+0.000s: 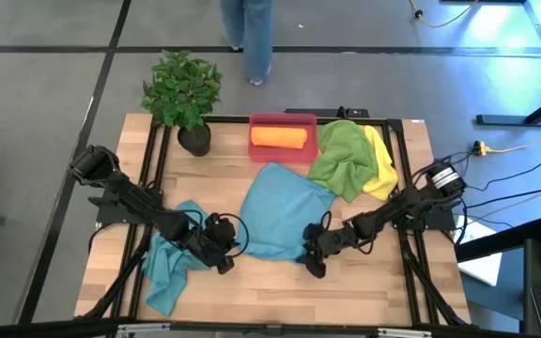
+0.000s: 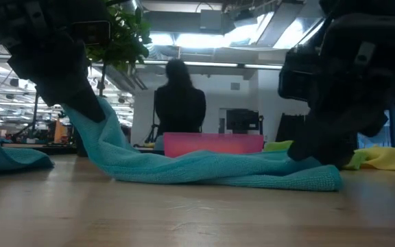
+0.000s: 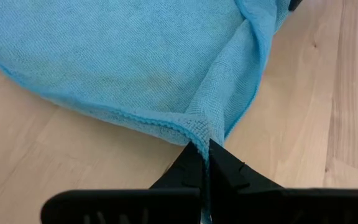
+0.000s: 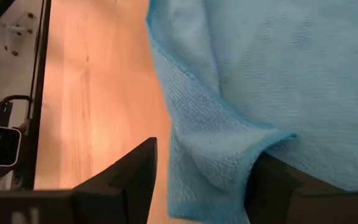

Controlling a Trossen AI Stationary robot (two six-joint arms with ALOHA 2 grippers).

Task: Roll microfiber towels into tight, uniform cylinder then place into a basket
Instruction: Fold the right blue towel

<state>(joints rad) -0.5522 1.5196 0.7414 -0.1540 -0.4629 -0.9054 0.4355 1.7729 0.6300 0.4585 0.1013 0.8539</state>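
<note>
A teal-blue microfiber towel (image 1: pixel 285 218) lies spread in the middle of the table. My left gripper (image 1: pixel 227 253) is shut on its near left corner. My right gripper (image 1: pixel 314 263) stands open over the near right corner (image 4: pixel 210 174), low at the table. A second teal towel (image 1: pixel 170 265) lies crumpled under my left arm. The red-pink basket (image 1: pixel 308 122) at the far edge holds a rolled orange towel (image 1: pixel 278 138). A green towel (image 1: pixel 344 160) and a yellow towel (image 1: pixel 381 171) lie heaped to the basket's right. My left gripper pinches the towel's near left corner (image 3: pixel 197 132) between its two fingers, coming slanting down from the table's left. The corner is lifted off the table and the cloth slopes down from it (image 2: pixel 105 147), while the rest lies flat. My right gripper has one finger (image 4: pixel 278 183) against the cloth near the near right corner, where a small ridge (image 4: pixel 267 140) bunches up. The other finger (image 4: pixel 132 177) stands over bare wood beside the towel's edge.
A potted plant (image 1: pixel 184 99) stands at the far left, beside the basket. A black frame rail (image 1: pixel 404 188) runs along the table's edges. Bare wood (image 1: pixel 270 291) lies along the near edge. A person (image 2: pixel 179 103) stands beyond the far edge.
</note>
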